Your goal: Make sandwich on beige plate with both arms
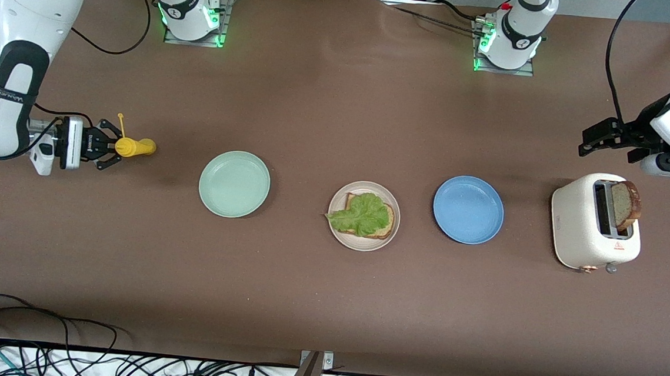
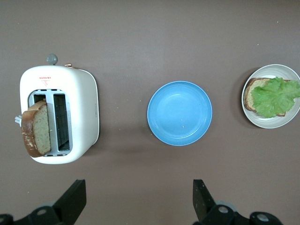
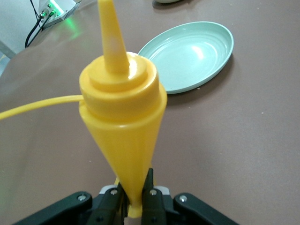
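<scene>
Right pincer (image 1: 115,146) grips yellow bottle (image 1: 135,147) — mint plate (image 1: 234,183) beside.

High front camera over whole table (image 1: 327,305), wrist cameras closer, sharing plates

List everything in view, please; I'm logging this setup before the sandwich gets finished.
beige plate: one, mid-table, holding bread slice under green lettuce
mint green plate: one, toward the right arm's end
blue plate: one, toward the left arm's end
toaster: one, cream, bread slice in toaster sticking up
mustard bottle: one, yellow, held
right gripper: shut on the bottle
left gripper: open, above the toaster
</scene>
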